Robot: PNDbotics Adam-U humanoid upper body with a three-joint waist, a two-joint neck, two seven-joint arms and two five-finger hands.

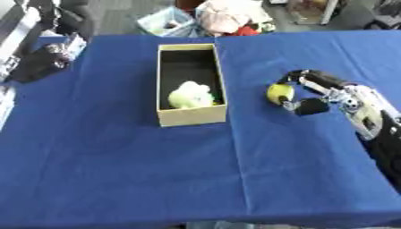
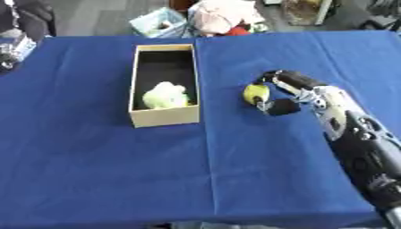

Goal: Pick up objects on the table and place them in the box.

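Note:
A tan cardboard box (image 1: pixel 191 116) stands open on the blue tablecloth (image 1: pixel 117 156), left of centre. A pale yellow-green soft thing (image 1: pixel 190 95) lies inside it at the near end. To the right of the box, my right hand (image 1: pixel 307 91) comes in from the right edge with its fingers curled round a small yellow object (image 1: pixel 279 93), which is close to the cloth. My left hand shows in both views.
Beyond the table's far edge sit a light blue basket (image 1: pixel 166 21) and a pink and red bundle (image 1: pixel 228 18). My left hand is held above the table's far left corner. Bare blue cloth spreads across the near half.

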